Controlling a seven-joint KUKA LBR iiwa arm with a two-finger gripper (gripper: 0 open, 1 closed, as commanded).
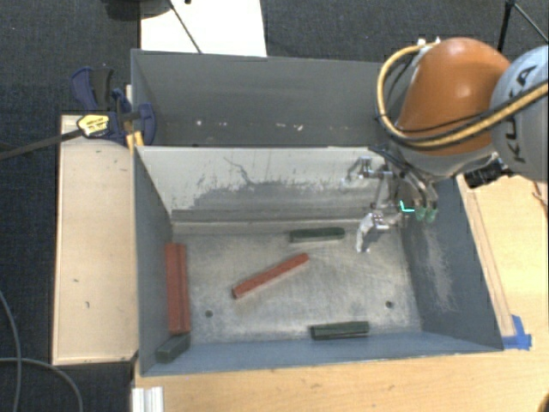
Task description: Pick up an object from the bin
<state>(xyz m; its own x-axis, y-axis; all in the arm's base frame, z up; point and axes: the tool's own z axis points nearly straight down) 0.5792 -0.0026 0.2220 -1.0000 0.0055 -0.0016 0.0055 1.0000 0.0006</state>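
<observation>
My gripper (364, 206) hangs over the bin's far right part, open, with nothing between its two metal fingertips. Just left of and below the lower fingertip lies a dark green flat bar (316, 235) along the back of the floor. A red-brown bar (270, 275) rests slantwise in the middle of the floor, left of and nearer than the gripper.
A long red-brown bar (177, 287) lies along the left wall, with a small dark block (172, 347) at its near end. Another dark green bar (340, 330) sits by the front wall. The arm's orange cover and cables overhang the right rim.
</observation>
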